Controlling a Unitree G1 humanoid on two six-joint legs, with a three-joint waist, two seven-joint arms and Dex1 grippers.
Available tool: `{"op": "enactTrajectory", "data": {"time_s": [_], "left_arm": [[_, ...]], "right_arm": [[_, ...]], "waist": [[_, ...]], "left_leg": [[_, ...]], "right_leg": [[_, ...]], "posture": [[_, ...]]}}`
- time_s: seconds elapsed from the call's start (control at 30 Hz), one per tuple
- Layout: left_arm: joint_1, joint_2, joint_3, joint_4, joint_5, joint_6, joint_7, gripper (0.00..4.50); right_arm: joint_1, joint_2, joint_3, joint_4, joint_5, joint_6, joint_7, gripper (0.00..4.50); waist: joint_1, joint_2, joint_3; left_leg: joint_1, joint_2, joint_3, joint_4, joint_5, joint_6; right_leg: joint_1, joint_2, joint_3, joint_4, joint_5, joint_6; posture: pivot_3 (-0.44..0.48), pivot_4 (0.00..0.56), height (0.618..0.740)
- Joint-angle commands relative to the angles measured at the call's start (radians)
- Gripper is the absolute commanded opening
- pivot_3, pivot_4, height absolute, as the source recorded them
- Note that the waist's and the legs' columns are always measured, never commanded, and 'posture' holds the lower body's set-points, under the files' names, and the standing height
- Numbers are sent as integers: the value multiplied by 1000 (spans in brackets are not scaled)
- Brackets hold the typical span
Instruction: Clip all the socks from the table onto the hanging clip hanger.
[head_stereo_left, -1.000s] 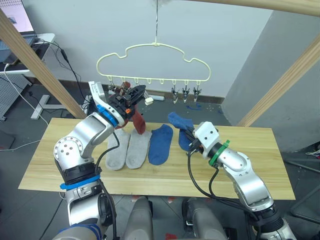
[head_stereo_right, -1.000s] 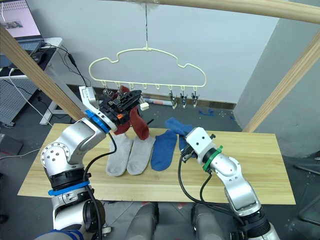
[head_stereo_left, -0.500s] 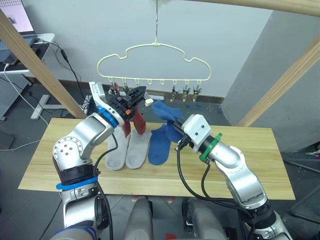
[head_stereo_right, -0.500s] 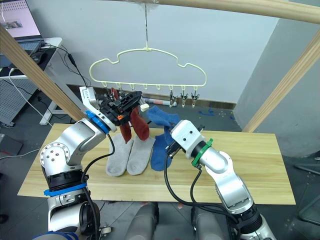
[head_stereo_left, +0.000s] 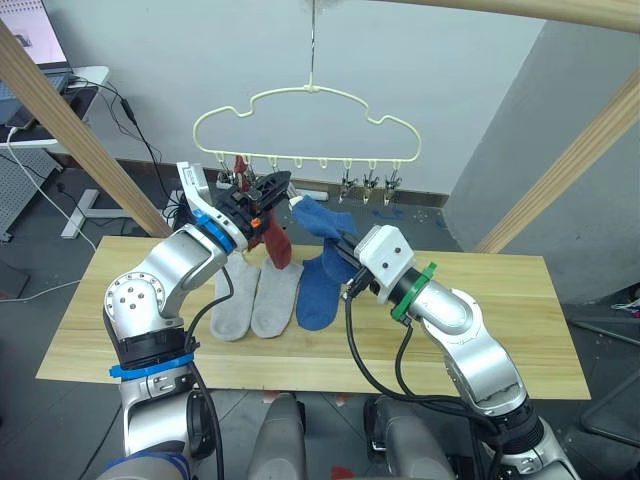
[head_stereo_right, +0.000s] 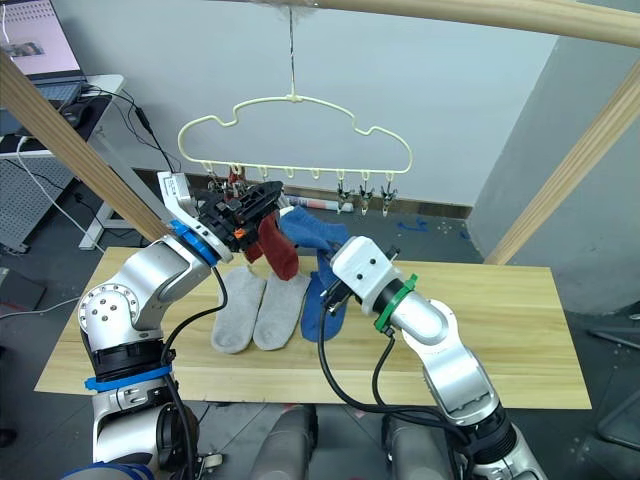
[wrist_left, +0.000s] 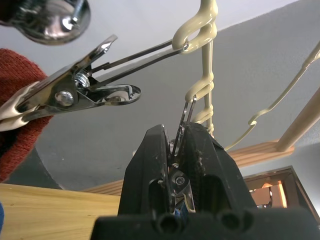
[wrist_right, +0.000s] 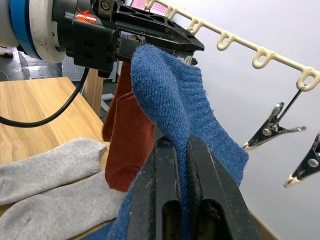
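Under the wooden rail: hanger (head_stereo_left: 310, 125) hangs by its hook above the far edge of the desk (head_stereo_left: 540, 330); its row of metal clips runs along the lower wire.
Progress, done: two red socks (head_stereo_left: 272, 240) appear to hang from clips at the left end of the row; judged two of six clipped, though the clip contact is partly hidden by the left gripper.
Progress, in hand: one blue sock (wrist_right: 172, 95) is raised off the desk to clip height, next to the left gripper.
Progress, left: two grey socks (head_stereo_left: 255, 297) and a second blue sock (head_stereo_left: 320, 290) lie flat on the desk, side by side; judged four socks still to clip, counting the raised one.
Free clips: three at the right end (head_stereo_left: 369, 183) hang empty; several loops between carry no visible clip.
Left gripper (wrist_left: 175, 150): jaws squeezed together on a metal clip (wrist_left: 186, 112), apparently pressing it open for the incoming sock.
Right gripper (wrist_right: 182, 150): jaws clamped on the raised blue sock, which folds over the fingertips.
Sock condition: soft ribbed knit, limp, drapes and folds under its own weight; cuff edge stands uppermost, toward the held clip.
Red socks: hang just left of the blue one, near but contact cannot be judged.
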Motion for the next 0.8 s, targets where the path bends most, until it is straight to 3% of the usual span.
{"op": "enactTrajectory", "data": {"time_s": [0.03,0.8], "left_arm": [[13,11,-6,9,1,-8,1,180],[-14,20,-19,38,3,-11,-26,180]], "right_arm": [[-21,16,8,-10,-2,-9,-10,163],[-19,46,-15,32,10,-6,-32,163]], "waist": [[0,0,0],[0,0,0]], "left_leg": [[0,0,0,0,0,0],[-2,0,0,-1,0,0]], "right_leg": [[0,0,0,0,0,0],[-2,0,0,-1,0,0]], "posture": [[162,278,740],[161,275,740]]}}
